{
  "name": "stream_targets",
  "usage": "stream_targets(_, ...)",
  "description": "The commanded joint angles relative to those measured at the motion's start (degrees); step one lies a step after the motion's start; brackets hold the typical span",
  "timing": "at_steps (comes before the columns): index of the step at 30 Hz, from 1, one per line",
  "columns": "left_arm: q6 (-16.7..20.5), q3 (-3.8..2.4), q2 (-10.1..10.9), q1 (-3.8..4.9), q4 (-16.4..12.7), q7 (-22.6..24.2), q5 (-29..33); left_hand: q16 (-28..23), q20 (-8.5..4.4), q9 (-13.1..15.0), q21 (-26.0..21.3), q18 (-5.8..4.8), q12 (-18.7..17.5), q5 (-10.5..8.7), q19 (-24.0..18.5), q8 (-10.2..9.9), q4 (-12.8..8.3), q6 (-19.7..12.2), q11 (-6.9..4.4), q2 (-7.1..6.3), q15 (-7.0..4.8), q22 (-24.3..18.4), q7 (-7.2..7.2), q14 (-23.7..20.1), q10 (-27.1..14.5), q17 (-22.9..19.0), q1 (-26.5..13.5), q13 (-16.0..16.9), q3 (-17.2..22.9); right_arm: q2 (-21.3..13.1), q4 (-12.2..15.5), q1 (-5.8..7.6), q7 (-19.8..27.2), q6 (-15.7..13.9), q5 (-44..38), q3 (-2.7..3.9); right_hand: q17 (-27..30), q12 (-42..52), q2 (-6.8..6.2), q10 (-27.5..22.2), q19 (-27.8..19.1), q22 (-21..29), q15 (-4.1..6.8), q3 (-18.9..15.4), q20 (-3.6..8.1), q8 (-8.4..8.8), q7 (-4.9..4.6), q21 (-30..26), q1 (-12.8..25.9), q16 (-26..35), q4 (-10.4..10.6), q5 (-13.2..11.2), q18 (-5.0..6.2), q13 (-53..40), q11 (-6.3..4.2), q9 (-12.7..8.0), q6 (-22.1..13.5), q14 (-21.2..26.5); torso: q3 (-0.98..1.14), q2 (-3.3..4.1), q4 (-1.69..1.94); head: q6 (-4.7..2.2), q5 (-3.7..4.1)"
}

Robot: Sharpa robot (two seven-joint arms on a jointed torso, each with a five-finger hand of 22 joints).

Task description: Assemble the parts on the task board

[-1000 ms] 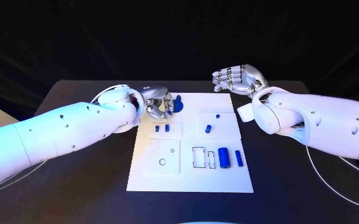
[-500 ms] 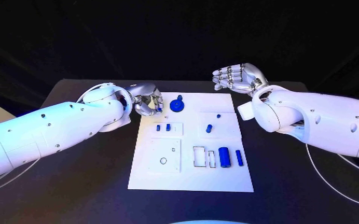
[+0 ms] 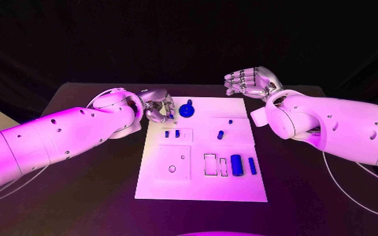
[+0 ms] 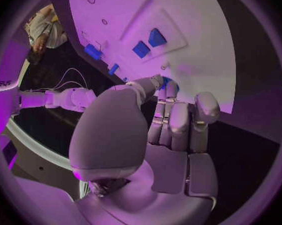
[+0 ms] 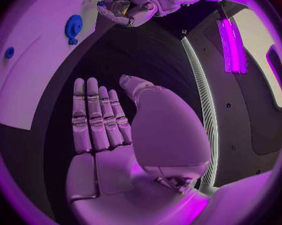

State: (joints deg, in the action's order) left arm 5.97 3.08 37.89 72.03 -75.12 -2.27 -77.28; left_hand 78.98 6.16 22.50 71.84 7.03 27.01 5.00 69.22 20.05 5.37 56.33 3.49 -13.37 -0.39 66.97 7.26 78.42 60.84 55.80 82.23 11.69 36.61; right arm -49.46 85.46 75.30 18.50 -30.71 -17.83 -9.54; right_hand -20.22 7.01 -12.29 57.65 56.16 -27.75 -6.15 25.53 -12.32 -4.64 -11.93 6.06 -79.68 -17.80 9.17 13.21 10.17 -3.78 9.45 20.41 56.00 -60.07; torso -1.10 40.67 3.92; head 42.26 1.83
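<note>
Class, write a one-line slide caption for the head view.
Left hand hovers beside the blue gear at the task board's far edge; right hand waits raised.

Robot lab, black table (image 3: 94,192), black backdrop (image 3: 189,28)

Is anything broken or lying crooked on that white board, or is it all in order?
Nothing stands out. The small blue parts sit neatly on the task board, none toppled or spilled. The left hand hovers at the board's far corner beside a blue gear; the right hand is raised, holding nothing.
</note>
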Motion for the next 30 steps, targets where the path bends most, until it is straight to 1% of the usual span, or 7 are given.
stream_targets(1,-0.37,0.11,-0.47,-0.13,0.13,0.69,0.32,0.25,-0.03,0.01,0.29,-0.6,-0.23,-0.13,0.18,0.1,-0.11,0.49,0.04,0.07,0.17,0.0,0.0,0.39,0.34,-0.05,-0.43,-0.08,0.3,0.08,0.07,-0.02,-0.05,0.42,-0.91,0.02,0.09,0.23,0.07,-0.27,-0.02,0.09,-0.26,-0.43,-0.26,0.06,-0.35,-0.22,0.72,0.36,0.04,0.4,0.26,0.04,-0.03,-0.01,0.03,-0.03,0.01,-0.01,0.0,0.18,0.05)
stream_targets(9,-0.82,0.59,-1.48,-0.58,1.01,0.96,0.4,0.29,-0.04,0.01,0.37,-0.62,-0.28,-0.12,0.27,0.08,-0.13,0.5,0.04,0.09,0.17,0.1,0.0,0.45,0.38,0.08,-0.45,-0.09,0.33,0.18,0.06,-0.01,-0.19,0.31,-0.92,0.02,0.14,0.28,0.08,-0.27,-0.05,0.38,-0.3,-0.46,-0.3,0.05,-0.35,-0.4,0.73,0.61,0.04,0.43,0.26,0.05,-0.02,-0.01,0.03,0.07,-0.01,-0.05,0.0,0.32,-0.1)
stream_targets(12,-0.81,0.68,-1.73,-0.81,1.37,1.05,0.39,0.28,-0.05,0.01,0.36,-0.62,-0.31,-0.12,0.26,0.07,-0.15,0.51,0.04,0.1,0.16,0.09,0.0,0.45,0.41,0.06,-0.45,-0.1,0.36,0.18,0.05,-0.01,-0.22,0.28,-0.9,0.02,0.17,0.28,0.07,-0.32,-0.05,0.54,-0.32,-0.48,-0.32,0.07,-0.38,-0.49,0.74,0.73,0.04,0.45,0.26,0.06,0.0,-0.02,-0.01,0.11,-0.09,-0.06,0.04,0.4,0.09)
stream_targets(15,-0.91,0.72,-1.9,-0.94,1.66,1.08,0.37,0.28,-0.05,0.01,0.36,-0.62,-0.31,-0.12,0.26,0.07,-0.15,0.51,0.04,0.1,0.16,0.09,0.0,0.45,0.41,0.06,-0.45,-0.1,0.36,0.19,0.06,-0.01,-0.23,0.29,-0.9,0.02,0.18,0.28,0.07,-0.36,-0.06,0.65,-0.34,-0.5,-0.34,0.08,-0.39,-0.55,0.74,0.82,0.04,0.47,0.26,0.06,0.02,-0.02,-0.03,0.13,-0.08,-0.03,0.05,0.37,0.1)
stream_targets(16,-0.96,0.73,-1.98,-0.98,1.81,1.09,0.36,0.28,-0.05,0.01,0.36,-0.62,-0.31,-0.12,0.26,0.07,-0.15,0.51,0.04,0.1,0.16,0.09,0.0,0.45,0.41,0.06,-0.45,-0.1,0.36,0.2,0.07,-0.01,-0.24,0.31,-0.9,0.02,0.19,0.28,0.07,-0.37,-0.06,0.69,-0.35,-0.5,-0.35,0.08,-0.4,-0.58,0.74,0.85,0.04,0.48,0.26,0.06,0.02,-0.02,-0.04,0.14,-0.05,-0.04,0.04,0.4,0.1)
stream_targets(27,-1.03,0.77,-2.25,-1.1,2.67,1.01,0.04,0.33,-0.1,0.02,0.46,-0.65,-0.48,-0.1,0.38,-0.02,-0.38,0.53,0.01,0.15,0.13,0.2,-0.01,0.55,0.56,0.16,-0.32,-0.12,0.53,0.19,0.08,-0.01,-0.27,0.36,-0.92,0.02,0.23,0.3,0.1,-0.41,-0.08,0.9,-0.39,-0.51,-0.39,0.07,-0.4,-0.71,0.75,1.02,0.04,0.5,0.26,0.07,0.04,-0.02,-0.04,0.2,-0.05,-0.05,0.02,0.5,0.19)
stream_targets(30,-1.02,0.77,-2.34,-1.1,2.79,0.96,-0.14,0.33,-0.1,0.02,0.46,-0.65,-0.48,-0.1,0.38,-0.02,-0.38,0.53,0.01,0.15,0.13,0.2,-0.01,0.55,0.56,0.16,-0.32,-0.12,0.53,0.18,0.09,-0.01,-0.24,0.3,-0.95,0.02,0.24,0.3,0.1,-0.42,-0.09,0.95,-0.4,-0.51,-0.4,0.07,-0.41,-0.74,0.75,1.06,0.04,0.5,0.26,0.07,0.04,-0.02,-0.04,0.22,-0.05,-0.05,0.04,0.39,0.26)
